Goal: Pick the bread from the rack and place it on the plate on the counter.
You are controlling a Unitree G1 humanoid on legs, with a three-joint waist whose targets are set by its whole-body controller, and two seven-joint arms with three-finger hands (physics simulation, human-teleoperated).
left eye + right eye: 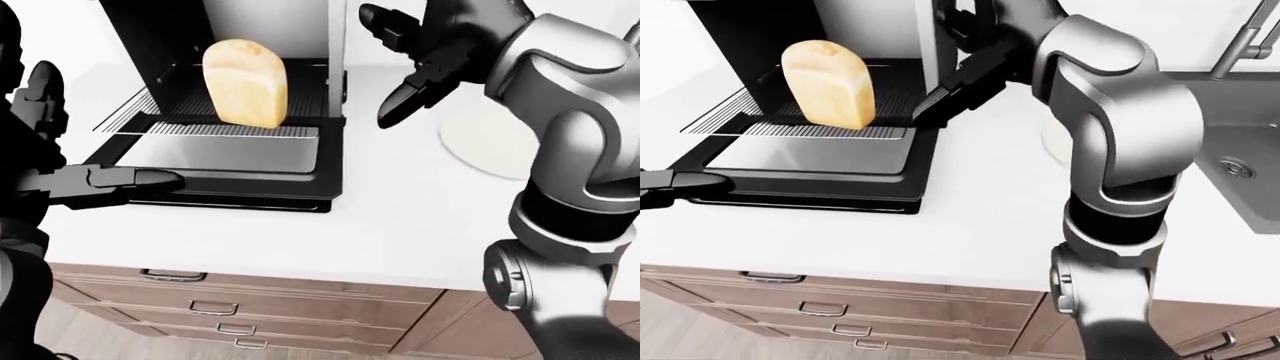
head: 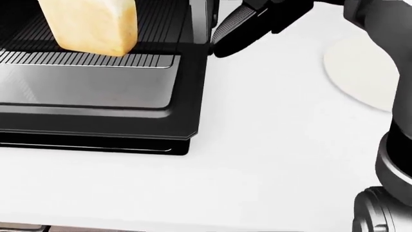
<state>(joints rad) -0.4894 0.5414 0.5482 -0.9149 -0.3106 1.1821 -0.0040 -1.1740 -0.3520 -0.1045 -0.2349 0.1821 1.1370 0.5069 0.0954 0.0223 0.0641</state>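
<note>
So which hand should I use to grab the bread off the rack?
Right, probably. The right hand hangs open beside the bread, near the plate. The left hand sits low by the oven door.

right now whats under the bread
The bread stands upright on the ribbed wire rack pulled out of the oven, above the open door. The rack beneath its base is covered, and the door's inner panel is visible below the rack.
</note>
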